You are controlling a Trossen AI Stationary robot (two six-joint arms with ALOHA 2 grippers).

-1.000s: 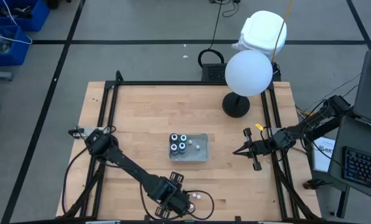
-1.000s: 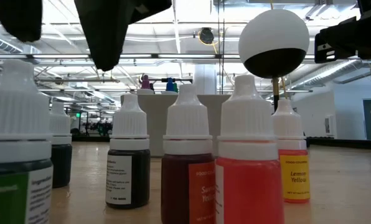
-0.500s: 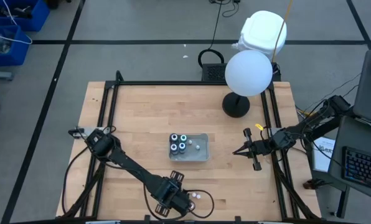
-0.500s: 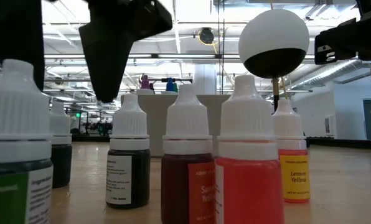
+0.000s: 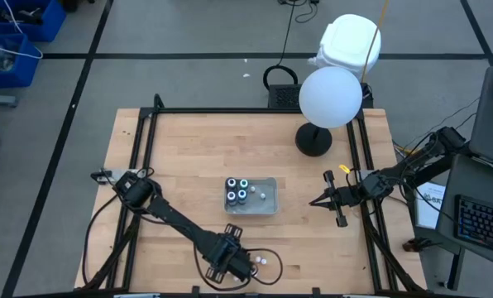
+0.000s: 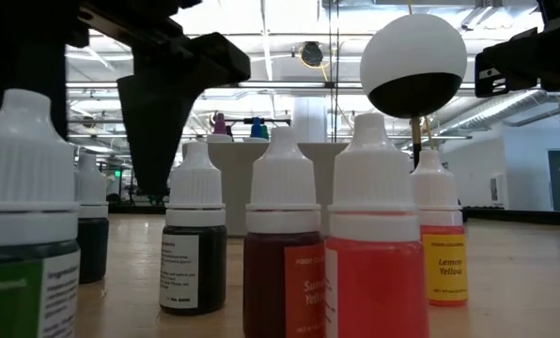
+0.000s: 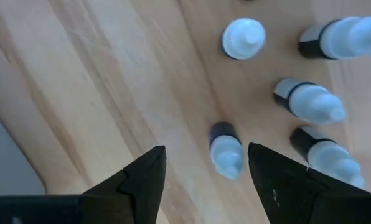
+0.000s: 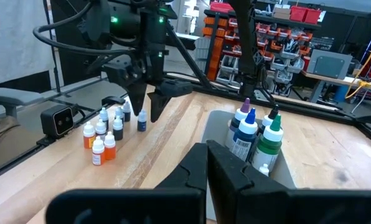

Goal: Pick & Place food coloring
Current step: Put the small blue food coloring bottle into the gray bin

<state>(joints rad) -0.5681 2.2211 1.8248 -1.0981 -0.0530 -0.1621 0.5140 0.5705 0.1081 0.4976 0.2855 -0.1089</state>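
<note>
A: Can you read the bottles (image 6: 284,253) in the low view?
B: Some, but the front labels are cut off below.
A: And the left gripper (image 6: 101,89)?
B: Its top is cut off.

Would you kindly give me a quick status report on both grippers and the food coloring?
Left gripper open, straddling a small bottle near the table's front edge. Right gripper shut, parked right of the clear tray. Four large and two small bottles stand in the tray. Neighbouring bottles close by.

Robotics lab or workshop: parts shelves with red bins (image 8: 300,14), open ceiling trusses (image 6: 289,89), framed workbench (image 5: 189,157).
</note>
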